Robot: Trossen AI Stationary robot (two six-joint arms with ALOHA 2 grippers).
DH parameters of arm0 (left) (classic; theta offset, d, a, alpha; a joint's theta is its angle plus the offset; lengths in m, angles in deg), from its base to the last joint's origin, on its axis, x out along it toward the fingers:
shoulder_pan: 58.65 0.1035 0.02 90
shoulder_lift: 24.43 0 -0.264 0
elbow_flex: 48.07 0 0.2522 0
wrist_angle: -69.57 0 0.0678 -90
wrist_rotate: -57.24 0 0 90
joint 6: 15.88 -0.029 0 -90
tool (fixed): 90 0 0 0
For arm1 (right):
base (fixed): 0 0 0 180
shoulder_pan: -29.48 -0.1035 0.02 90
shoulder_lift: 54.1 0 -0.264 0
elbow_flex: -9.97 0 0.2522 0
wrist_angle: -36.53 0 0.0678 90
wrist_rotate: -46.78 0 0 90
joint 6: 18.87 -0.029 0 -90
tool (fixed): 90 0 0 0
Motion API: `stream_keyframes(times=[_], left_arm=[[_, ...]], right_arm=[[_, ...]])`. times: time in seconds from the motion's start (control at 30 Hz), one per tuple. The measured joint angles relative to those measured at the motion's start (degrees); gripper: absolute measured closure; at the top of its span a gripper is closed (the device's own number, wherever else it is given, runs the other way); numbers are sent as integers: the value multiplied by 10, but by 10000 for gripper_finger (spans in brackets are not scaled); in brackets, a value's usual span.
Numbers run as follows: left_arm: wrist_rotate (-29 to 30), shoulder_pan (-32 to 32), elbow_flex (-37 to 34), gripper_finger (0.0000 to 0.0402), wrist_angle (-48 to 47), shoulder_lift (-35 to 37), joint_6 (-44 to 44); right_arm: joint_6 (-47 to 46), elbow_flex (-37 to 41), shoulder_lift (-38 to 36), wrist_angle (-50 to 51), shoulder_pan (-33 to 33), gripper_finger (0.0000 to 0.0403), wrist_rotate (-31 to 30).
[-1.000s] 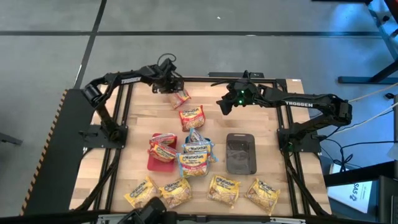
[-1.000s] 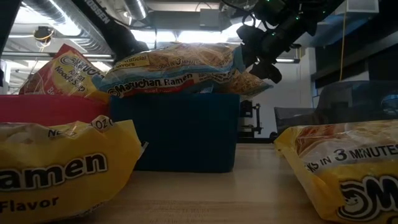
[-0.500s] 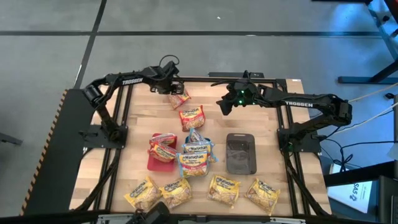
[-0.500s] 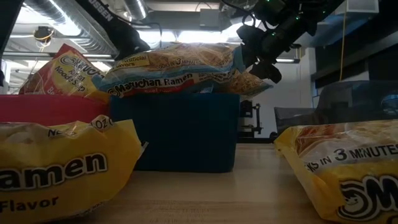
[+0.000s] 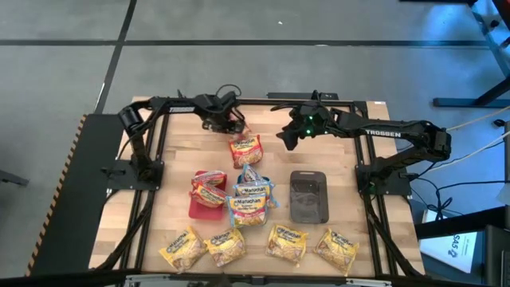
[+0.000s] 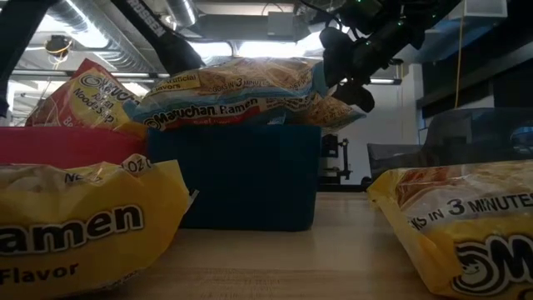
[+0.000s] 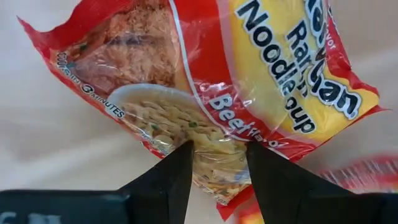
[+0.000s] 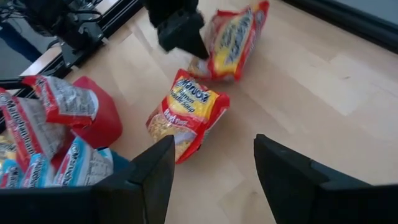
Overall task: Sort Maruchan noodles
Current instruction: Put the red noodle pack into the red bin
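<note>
We are looking down on a wooden table [image 5: 175,191] with Maruchan noodle packets spread across it. The left gripper [image 5: 233,124] is reaching over the far middle of the table, and its jaws are part open over the edge of a red beef packet [image 7: 249,87]; in the left wrist view the two dark fingers [image 7: 168,177] are standing apart over the crinkly plastic. In the right wrist view this packet is lying beside the left gripper, just beyond a second red packet [image 8: 185,112] that is lying flat on the wood. From above, that second packet is sitting just nearer the front than the first one.

The right gripper [image 5: 287,135] is hovering over the far right part of the table, well apart from the packets, and its jaws are standing released with nothing between them.

In the middle, a red tray [image 5: 194,209] is carrying red packets [image 5: 209,190], and beside it blue-edged packets [image 5: 250,199] are piling on a blue tray [image 6: 241,179]. A dark grey tray [image 5: 308,196] is sitting to their right. Four yellow packets [image 5: 287,243] are lying in a row along the near edge of the table.
</note>
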Motion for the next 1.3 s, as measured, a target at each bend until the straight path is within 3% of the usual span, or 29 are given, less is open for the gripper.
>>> stream_keyframes(times=[0.2,0.27,0.4,0.47,0.73,0.97,1.1,1.3], left_arm=[[-58,-30,-3,253,59,33,19],[-35,-31,-2,253,69,50,15],[70,-10,-2,253,86,79,-14],[82,9,-2,254,81,85,-44],[-2,54,-3,253,53,79,-112],[-9,56,-3,238,86,79,-114],[21,56,-3,237,86,79,-112],[2,60,-3,236,49,79,-107]], right_arm=[[-1,0,0,5,0,188,7],[-1,0,0,5,0,188,7],[-1,0,0,12,0,188,13],[-1,0,0,18,0,188,14],[-1,0,0,17,0,188,28],[-15,0,2,-5,0,188,25],[-22,0,42,-30,-4,188,34],[-30,-29,131,-103,-20,188,28]])
